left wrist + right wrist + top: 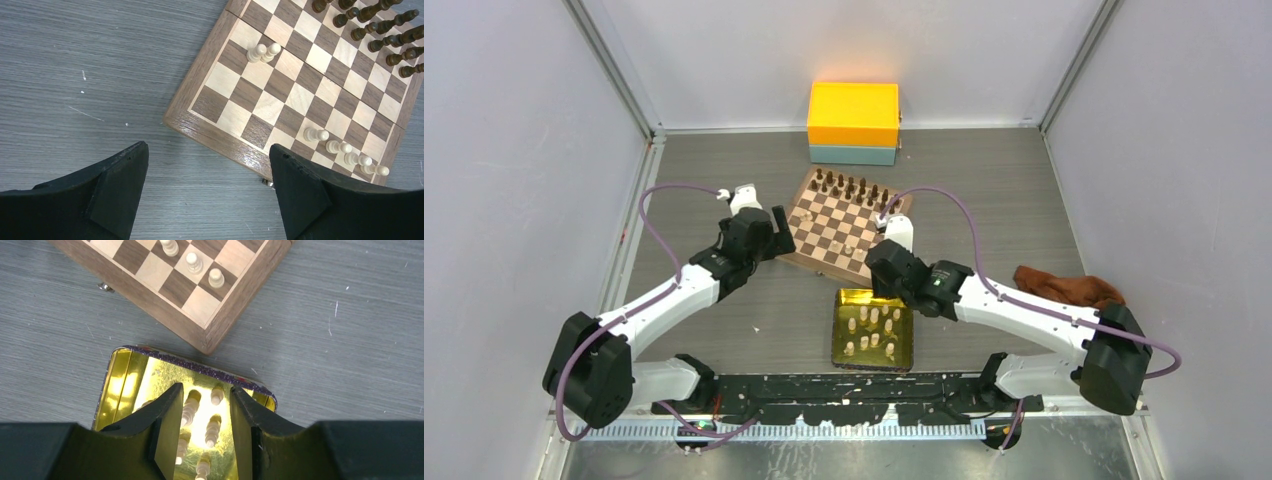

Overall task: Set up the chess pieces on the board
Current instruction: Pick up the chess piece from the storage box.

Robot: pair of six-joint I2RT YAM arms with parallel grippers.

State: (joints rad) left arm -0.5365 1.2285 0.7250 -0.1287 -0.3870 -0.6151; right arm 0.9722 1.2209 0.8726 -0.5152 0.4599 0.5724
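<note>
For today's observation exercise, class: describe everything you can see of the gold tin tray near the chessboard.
The gold tin tray is square, shallow and shiny inside, with rounded corners and a dark patterned rim. It lies flat on the grey table, just off the near corner of the board, apparently not touching it. Several cream chess pieces sit inside. The right gripper hovers above it, jaws open.

Soft, even overhead light, faint shadows, sharp focus; we note strong glare in the tray (120, 385) and slight sheen on the board (247, 156).
</note>
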